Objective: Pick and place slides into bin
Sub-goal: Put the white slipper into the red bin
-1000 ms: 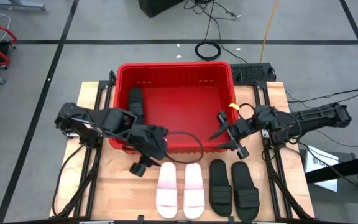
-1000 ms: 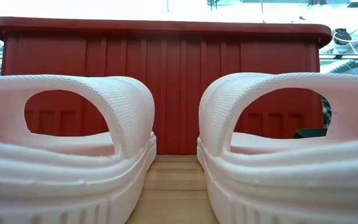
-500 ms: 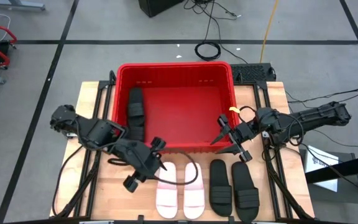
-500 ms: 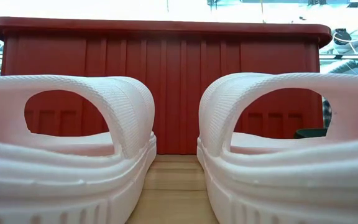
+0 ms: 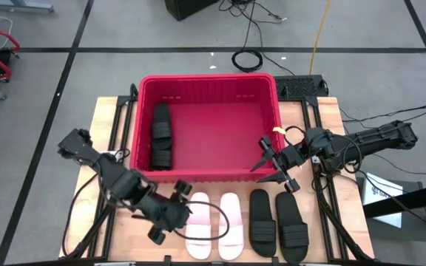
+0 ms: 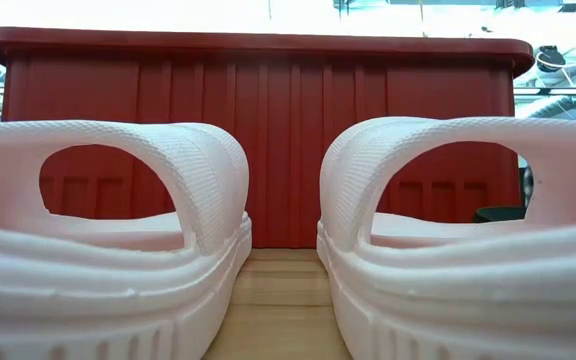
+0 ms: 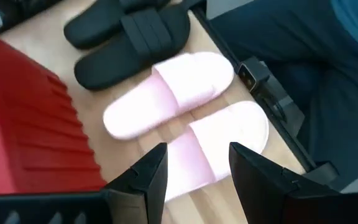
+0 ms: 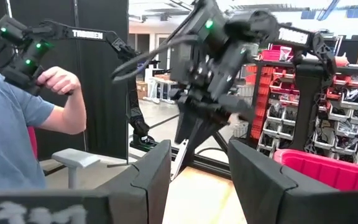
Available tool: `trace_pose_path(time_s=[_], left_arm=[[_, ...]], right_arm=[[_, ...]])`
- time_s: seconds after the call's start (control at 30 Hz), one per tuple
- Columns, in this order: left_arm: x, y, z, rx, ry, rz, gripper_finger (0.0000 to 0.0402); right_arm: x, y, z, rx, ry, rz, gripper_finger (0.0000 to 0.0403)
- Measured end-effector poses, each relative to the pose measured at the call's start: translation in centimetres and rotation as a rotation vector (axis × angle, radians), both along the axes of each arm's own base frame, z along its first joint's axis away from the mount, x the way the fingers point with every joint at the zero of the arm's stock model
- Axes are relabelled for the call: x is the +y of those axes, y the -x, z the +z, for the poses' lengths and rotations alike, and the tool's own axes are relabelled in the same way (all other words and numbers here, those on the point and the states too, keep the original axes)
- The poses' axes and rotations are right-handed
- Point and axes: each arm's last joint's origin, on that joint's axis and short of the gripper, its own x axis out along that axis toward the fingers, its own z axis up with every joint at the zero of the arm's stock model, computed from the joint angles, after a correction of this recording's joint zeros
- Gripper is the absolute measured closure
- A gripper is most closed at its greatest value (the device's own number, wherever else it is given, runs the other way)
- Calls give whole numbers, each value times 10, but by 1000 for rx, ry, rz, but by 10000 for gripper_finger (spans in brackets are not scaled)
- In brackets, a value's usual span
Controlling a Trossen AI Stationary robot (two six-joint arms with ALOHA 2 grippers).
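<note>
A wooden table [image 5: 324, 118] holds a red bin [image 5: 209, 83] at twelve o'clock, with one black slide [image 5: 161, 134] inside along its nine o'clock wall. At six o'clock sit two pale pink slides [image 5: 229, 222] and two black slides [image 5: 281, 225]. The left gripper [image 5: 177, 214], fingers spread, hangs over the pink pair. The right gripper [image 5: 271, 164], also spread and empty, waits at three o'clock.

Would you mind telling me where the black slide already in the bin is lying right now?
In the high view, the black slide lies lengthwise along the left inner wall of the red bin, with the rest of the bin's floor bare.
</note>
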Motion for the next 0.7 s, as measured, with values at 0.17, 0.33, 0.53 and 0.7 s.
trace_pose_path(time_s=[0.17, 0.33, 0.53, 0.7], left_arm=[[-13, 5, -16, -13, -11, 92, 238], [-32, 9, -25, -95, 20, 70, 238], [-46, 13, -47, -120, 37, 33, 238], [-48, 15, -80, -101, 57, 60, 238]], right_arm=[[-2, -1, 0, -10, 14, -69, 250], [-2, -1, 0, -10, 14, -81, 250], [-2, -1, 0, -10, 14, -81, 250], [-2, -1, 0, -10, 14, -81, 250]])
